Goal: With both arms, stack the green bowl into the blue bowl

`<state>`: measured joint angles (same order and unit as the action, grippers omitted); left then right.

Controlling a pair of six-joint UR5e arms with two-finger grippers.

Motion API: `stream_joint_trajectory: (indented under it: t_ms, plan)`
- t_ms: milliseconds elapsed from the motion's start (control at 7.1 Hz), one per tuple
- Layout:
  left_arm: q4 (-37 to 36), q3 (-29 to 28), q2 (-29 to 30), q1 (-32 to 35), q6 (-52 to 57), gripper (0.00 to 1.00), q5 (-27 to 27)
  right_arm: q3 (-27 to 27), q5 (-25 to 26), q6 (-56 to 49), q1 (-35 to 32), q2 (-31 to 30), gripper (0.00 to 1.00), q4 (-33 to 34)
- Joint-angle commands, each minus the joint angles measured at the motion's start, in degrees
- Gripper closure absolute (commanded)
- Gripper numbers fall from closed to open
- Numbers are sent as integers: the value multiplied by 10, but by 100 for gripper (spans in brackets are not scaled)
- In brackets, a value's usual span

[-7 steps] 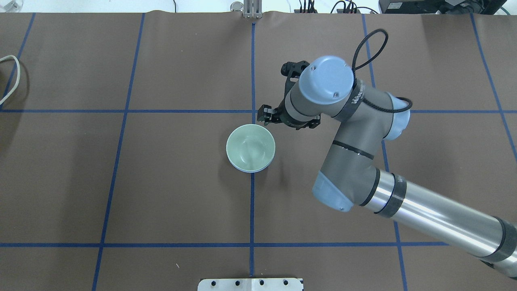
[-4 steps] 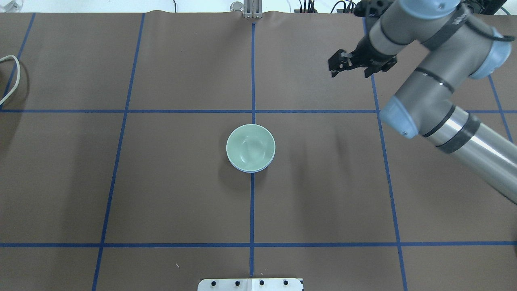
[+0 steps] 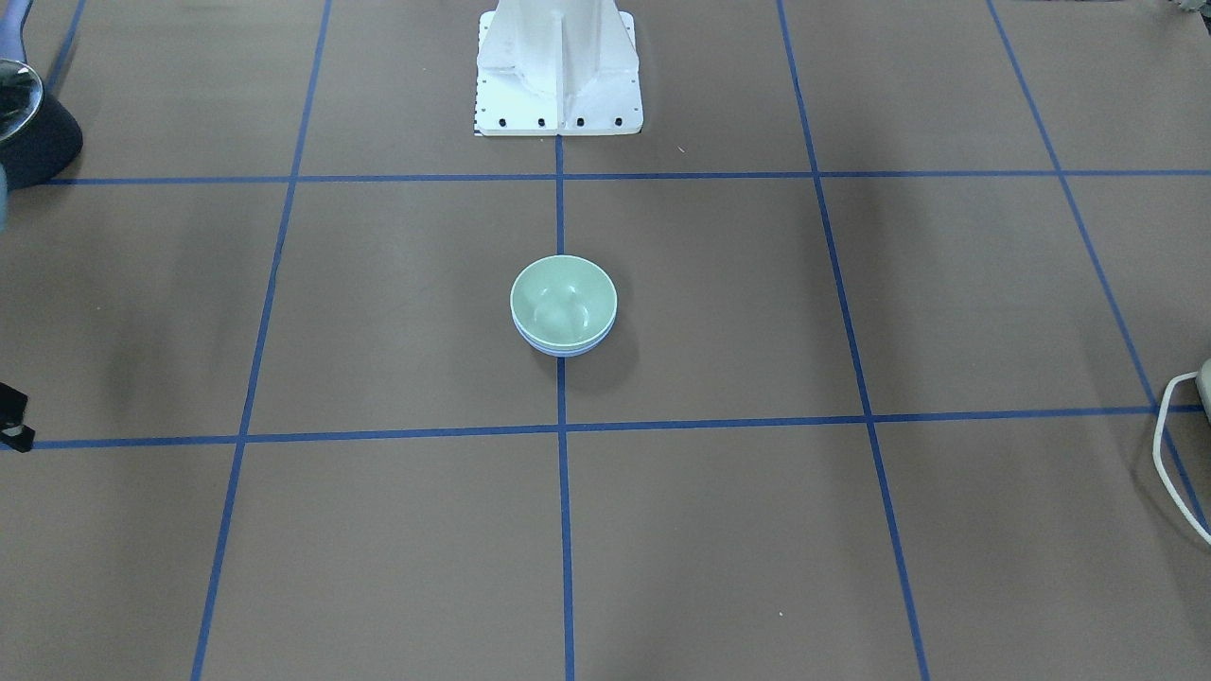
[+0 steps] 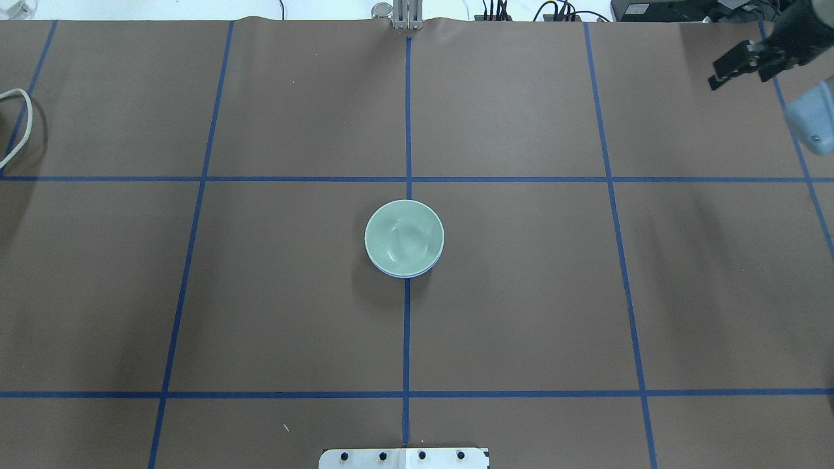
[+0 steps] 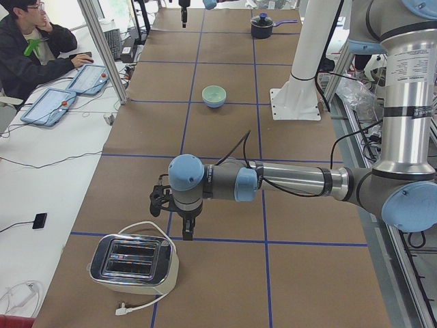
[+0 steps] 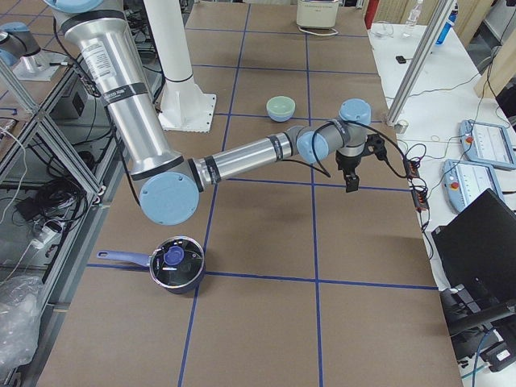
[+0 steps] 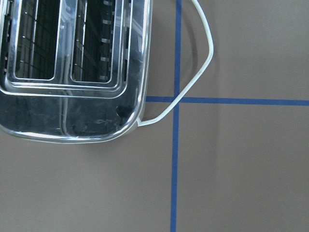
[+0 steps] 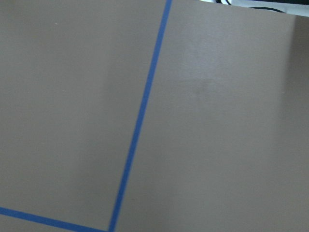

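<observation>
Brown table (image 4: 280, 293), blue tape grid (image 4: 406, 339), green bowl (image 4: 404, 238)

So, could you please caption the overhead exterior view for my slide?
Green bowl nested in blue bowl on the table; right gripper at far-right corner.

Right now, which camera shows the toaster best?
Left wrist view: the toaster is close, slots seen from above. Exterior left shows it whole but small. Overhead and front-facing catch little beyond its cord.
</observation>
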<state>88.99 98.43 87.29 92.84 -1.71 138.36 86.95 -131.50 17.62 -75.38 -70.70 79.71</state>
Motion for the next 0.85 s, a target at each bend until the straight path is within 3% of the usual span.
stream_joint_trajectory:
  t_ms: [0,282,705]
  plan:
    - [5,7,0,-2,0,2,8,1,-24,-122,-84,-100,0,-1]
    - [7,7,-5,-1,0,2,6,4,-22,-137,-135,-168,0,-3]
    - [21,-1,-20,-2,2,2,5,35,-23,-137,-158,-202,0,-1]
